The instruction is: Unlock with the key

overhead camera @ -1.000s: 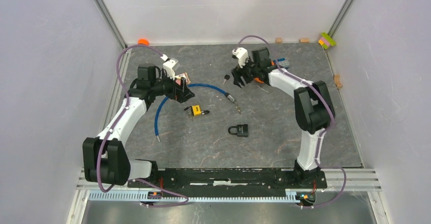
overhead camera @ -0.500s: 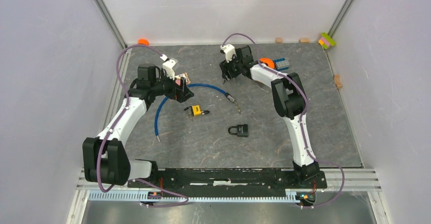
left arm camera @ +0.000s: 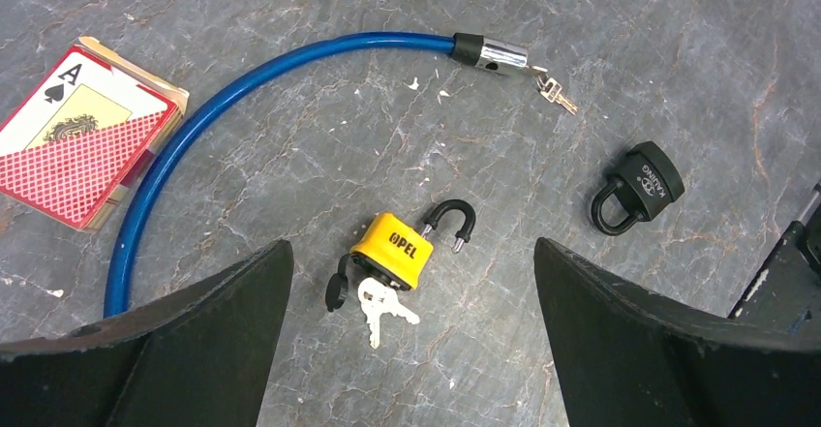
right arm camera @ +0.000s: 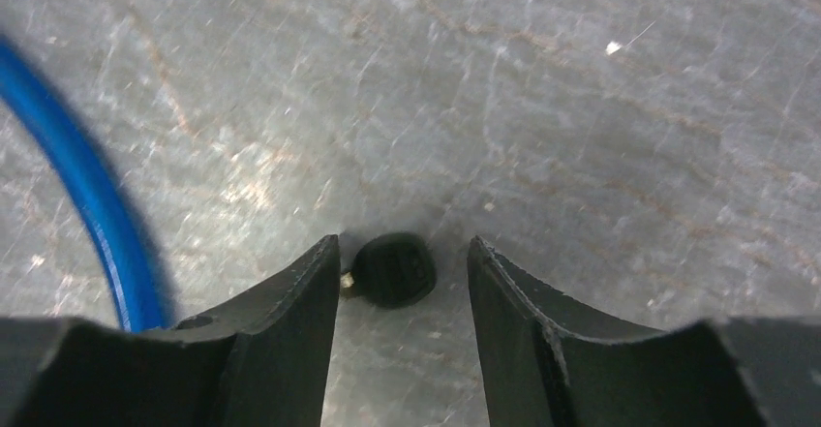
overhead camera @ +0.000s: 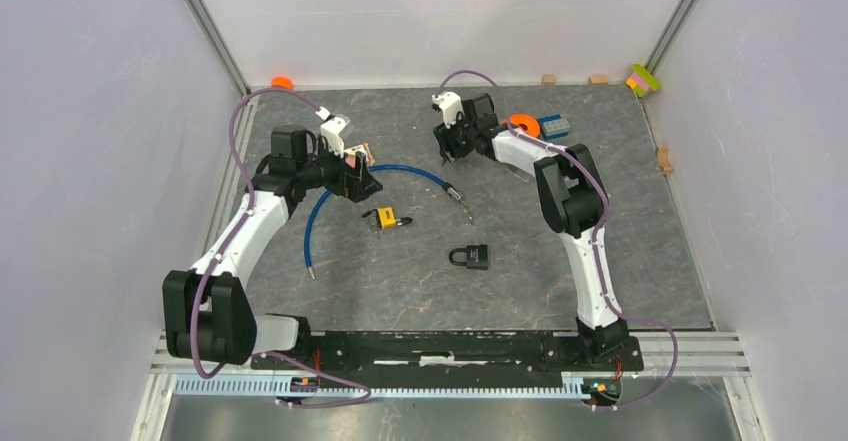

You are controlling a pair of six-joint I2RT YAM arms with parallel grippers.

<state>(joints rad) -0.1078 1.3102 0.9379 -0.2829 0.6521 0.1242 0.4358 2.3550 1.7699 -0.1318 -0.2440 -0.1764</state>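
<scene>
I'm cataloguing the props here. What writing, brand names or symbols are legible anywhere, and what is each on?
"OPEL": on the body of the yellow padlock.
"A" above a spade sign: on the corner of the playing card box.
Black padlock: raised lettering on its face, too small to read with certainty.
Nothing is readable in the top or right wrist views.

bench (overhead camera: 560,261): dark grey, stone-patterned, pale walls on three sides.
left tool (overhead camera: 362,183): far-left area, just above the blue cable lock (overhead camera: 312,223), which curves from the near left to mid-bench.
right tool (overhead camera: 447,153): far centre, low over the bench, near the cable's metal end.
yellow padlock (overhead camera: 383,218): centre, just beside the cable's curve.
black padlock (overhead camera: 470,256): nearer the arm bases, apart from the yellow one.
orange ring (overhead camera: 523,121) and blue brick (overhead camera: 556,126): side by side, behind the right arm.
orange disc (overhead camera: 282,82): far-left corner.
</scene>
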